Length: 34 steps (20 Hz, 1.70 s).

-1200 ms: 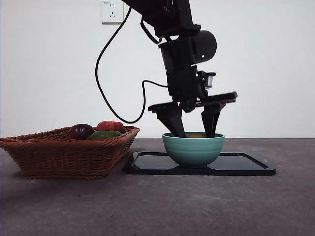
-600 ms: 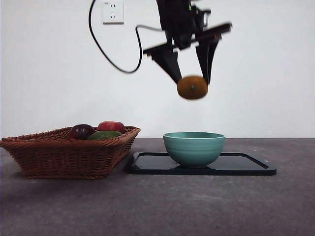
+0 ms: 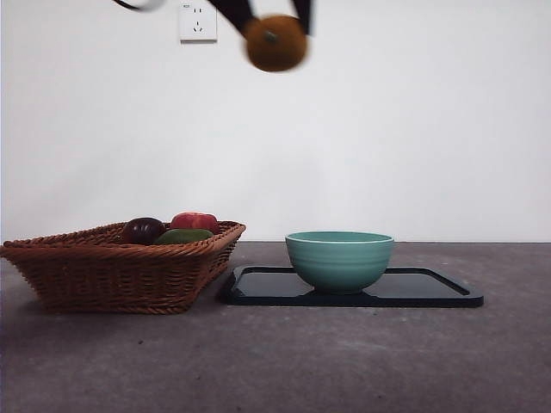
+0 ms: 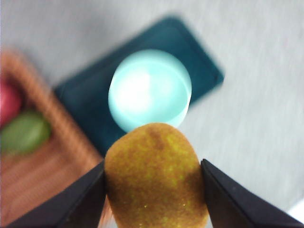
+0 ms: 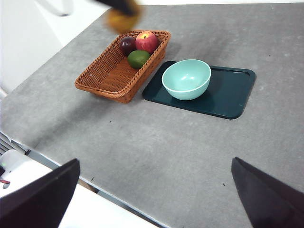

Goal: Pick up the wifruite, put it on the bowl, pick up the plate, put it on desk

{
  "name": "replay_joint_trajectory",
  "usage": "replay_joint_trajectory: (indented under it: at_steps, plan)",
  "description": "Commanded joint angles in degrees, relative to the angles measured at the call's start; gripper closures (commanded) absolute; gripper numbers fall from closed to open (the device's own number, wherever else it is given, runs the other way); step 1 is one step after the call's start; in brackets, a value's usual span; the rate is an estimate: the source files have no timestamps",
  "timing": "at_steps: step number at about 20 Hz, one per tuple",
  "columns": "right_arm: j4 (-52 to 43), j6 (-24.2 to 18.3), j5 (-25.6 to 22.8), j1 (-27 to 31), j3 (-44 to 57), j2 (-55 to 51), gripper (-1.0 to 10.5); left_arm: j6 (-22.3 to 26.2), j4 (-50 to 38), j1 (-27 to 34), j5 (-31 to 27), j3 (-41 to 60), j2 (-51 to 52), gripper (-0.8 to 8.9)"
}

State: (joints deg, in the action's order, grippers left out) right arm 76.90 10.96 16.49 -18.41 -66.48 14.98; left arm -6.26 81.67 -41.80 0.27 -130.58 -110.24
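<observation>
Front view: left gripper (image 3: 274,17) high, clenched on wifruite (image 3: 275,42)
Bowl (image 3: 339,260): well below the claw, off toward tray side; empty
Right gripper (image 5: 154,190): jaws spread, waiting

Desk (image 5: 156,142): flat, matte, grey-brown, faintly mottled; spans full width in front view, ends against a white wall. Directly on surface, two items only. Wicker basket (image 3: 120,267): brown, rectangular, sloped walls, placed toward the left in front view. Black tray (image 3: 430,291): glossy, rectangular, low rim, placed just beside the basket, near corner close to basket wall; touching or apart cannot be told. Both sit toward the far half of the surface in right wrist view. Near portion of surface bare, with a few small dark specks.
</observation>
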Motion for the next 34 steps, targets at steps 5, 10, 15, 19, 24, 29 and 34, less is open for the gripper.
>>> replay_joint_trajectory:
  at_steps: [5,10,15,19,24,29,34]
  plan:
    - [4.17,0.63,0.02,-0.2,-0.55,0.15,4.4,0.11,3.54,9.79,-0.09,23.93,15.08,5.73]
    - [4.17,0.83,0.04,-0.2,-0.55,0.15,4.4,-0.42,-1.09,18.47,-0.11,35.3,17.33,5.73]
    - [4.17,1.09,-0.04,-0.2,-0.55,0.15,4.4,-1.27,-20.52,20.81,-0.11,46.8,16.06,5.74]
    - [4.17,1.11,-0.2,-0.2,-0.55,0.15,4.4,0.85,-28.81,20.9,-0.11,48.7,11.39,5.74]
    - [4.17,1.11,-0.24,-0.2,-0.55,0.15,4.4,1.18,-34.6,20.9,-0.09,48.7,4.96,5.74]
    - [4.17,1.09,-0.24,-0.2,-0.55,0.15,4.4,1.31,-34.84,20.9,-0.09,48.7,1.55,5.73]
    - [4.17,1.07,-0.22,-0.2,-0.55,0.15,4.4,1.27,-33.99,20.9,-0.09,47.78,1.57,4.48]
